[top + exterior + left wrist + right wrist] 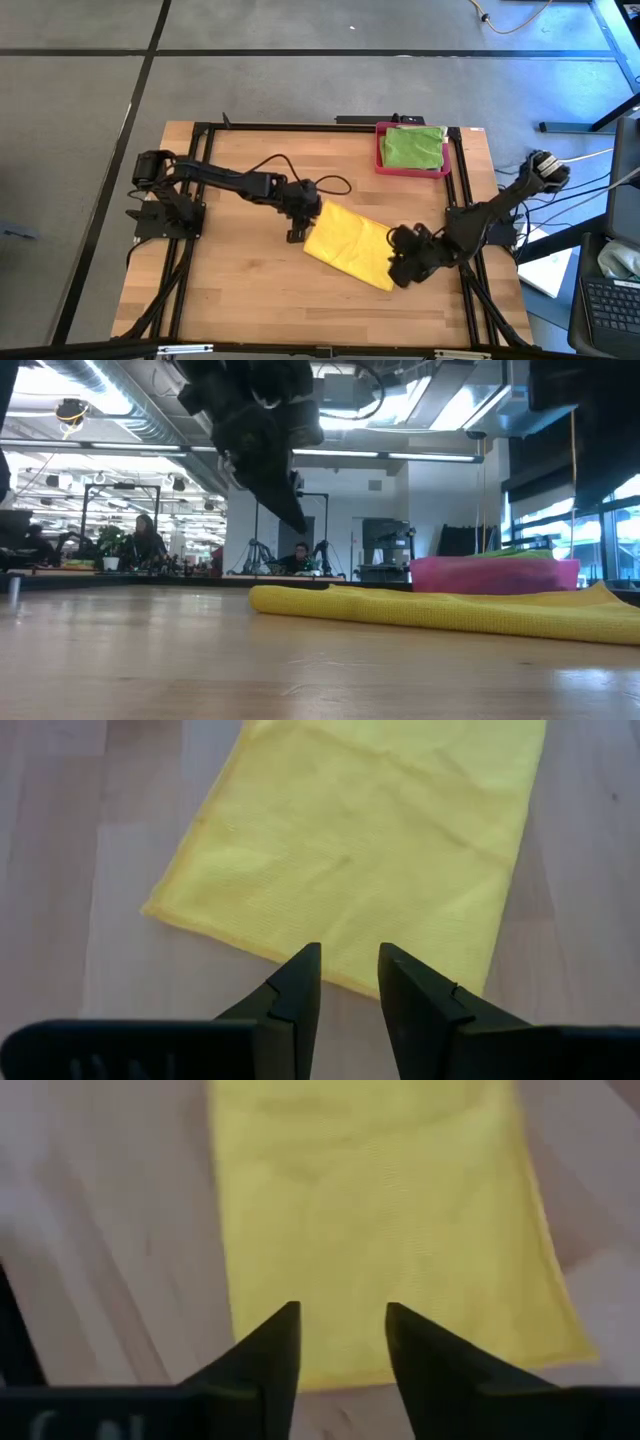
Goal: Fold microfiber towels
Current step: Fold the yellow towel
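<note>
The folded yellow towel (349, 246) lies flat mid-tabletop (230, 290). The left end effector (348, 982) hovers over one short edge, fingers partly spread, holding nothing. The right end effector (342, 1342) hovers over the opposite edge, likewise parted and empty.

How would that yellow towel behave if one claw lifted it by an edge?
Probably floppy: the yellow towel lies folded flat on the table, with soft creases in the left wrist view, so it would likely droop and unfold. It looks thin, so probably light. Its fuzzy weave suggests it would drag and bunch rather than slide if pushed.
</note>
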`<state>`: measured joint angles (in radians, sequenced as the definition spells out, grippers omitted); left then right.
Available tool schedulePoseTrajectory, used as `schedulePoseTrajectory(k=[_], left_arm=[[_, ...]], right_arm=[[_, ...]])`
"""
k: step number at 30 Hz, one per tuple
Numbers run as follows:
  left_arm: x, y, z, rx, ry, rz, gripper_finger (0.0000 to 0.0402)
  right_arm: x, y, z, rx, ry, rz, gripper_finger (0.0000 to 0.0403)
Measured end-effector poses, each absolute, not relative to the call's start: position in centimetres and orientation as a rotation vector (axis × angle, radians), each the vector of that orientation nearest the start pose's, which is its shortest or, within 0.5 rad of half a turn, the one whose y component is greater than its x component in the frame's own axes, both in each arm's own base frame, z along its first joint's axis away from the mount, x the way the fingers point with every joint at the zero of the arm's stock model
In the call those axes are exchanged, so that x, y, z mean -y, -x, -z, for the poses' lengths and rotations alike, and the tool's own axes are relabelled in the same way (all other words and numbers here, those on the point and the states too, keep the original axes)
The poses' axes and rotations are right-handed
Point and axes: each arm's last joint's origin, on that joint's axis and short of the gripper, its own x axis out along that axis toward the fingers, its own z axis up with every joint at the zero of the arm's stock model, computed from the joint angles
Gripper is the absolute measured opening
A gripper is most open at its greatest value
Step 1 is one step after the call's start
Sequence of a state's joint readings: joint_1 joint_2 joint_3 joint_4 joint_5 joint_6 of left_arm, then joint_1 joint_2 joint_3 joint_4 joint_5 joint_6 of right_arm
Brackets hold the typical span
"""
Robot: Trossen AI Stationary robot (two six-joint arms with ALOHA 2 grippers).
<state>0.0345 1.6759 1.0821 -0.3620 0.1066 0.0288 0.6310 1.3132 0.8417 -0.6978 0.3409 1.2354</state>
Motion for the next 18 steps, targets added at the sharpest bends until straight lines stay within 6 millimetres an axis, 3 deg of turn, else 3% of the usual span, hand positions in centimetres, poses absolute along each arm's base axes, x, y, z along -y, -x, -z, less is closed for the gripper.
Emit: schedulePoseTrajectory(k=[4, 10, 18], left_arm=[[0.2, -34.0, -20.1, -0.945, 0.054, 0.033, 0.0096], [2.7, -33.8, -20.0, -0.957, 0.281, -0.111, 0.0095], [8.8, -33.0, -20.2, -0.910, 0.469, -0.200, 0.0095]], right_arm=[[-14.6, -19.9, -20.5, -1.025, -0.317, 0.211, 0.0185], [-17.3, -20.8, -17.7, -1.045, -0.085, 0.047, 0.0238], [-19.8, -20.7, -14.0, -1.125, 0.058, -0.082, 0.0241]])
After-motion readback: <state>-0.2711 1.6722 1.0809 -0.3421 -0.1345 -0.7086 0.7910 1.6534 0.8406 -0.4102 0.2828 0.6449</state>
